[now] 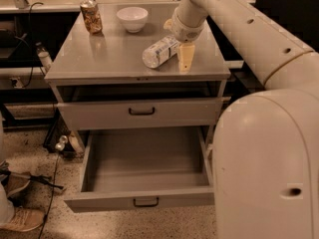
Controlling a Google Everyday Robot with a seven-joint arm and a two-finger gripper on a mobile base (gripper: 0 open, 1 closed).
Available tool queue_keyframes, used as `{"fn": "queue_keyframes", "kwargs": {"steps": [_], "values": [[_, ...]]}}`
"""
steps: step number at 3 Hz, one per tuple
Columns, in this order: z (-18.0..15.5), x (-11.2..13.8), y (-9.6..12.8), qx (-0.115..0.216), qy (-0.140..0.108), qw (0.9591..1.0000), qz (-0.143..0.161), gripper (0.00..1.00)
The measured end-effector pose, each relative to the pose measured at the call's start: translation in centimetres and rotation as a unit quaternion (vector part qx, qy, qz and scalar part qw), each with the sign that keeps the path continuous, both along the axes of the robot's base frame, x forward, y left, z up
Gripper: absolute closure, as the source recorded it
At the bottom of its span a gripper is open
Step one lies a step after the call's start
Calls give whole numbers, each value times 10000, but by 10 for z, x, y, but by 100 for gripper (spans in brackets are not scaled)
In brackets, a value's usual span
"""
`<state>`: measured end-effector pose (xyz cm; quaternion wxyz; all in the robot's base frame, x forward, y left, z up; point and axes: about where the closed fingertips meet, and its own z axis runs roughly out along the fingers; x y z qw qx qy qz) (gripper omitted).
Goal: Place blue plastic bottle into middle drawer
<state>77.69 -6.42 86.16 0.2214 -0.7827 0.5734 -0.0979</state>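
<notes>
Small clear plastic water bottle with a white-and-bluish label (158,51) lay on its side on the grey metal table (109,59), near the right front part of the top. Its right end was hidden behind the tool.

Pale two-finger tool (183,57) pointed downward at that end of the bottle, low over the table top. It was spread, not pressed together or pinching the bottle. White robot arm (239,29) reached in from the right.

Wide grey metal middle drawer with a dark bar handle (144,199) stood pulled well out, nothing inside. Like grey upper drawer (139,114) sat above it.

Brownish patterned can (91,16) stood upright at the back left; round white bowl (132,19) just right of it, apart from the bottle.
</notes>
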Motion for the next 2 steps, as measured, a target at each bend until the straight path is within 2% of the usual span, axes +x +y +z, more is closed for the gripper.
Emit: {"fn": "queue_keyframes", "kwargs": {"steps": [2], "values": [[-3, 23, 2, -95, -86, 9989, 442, 0]]}}
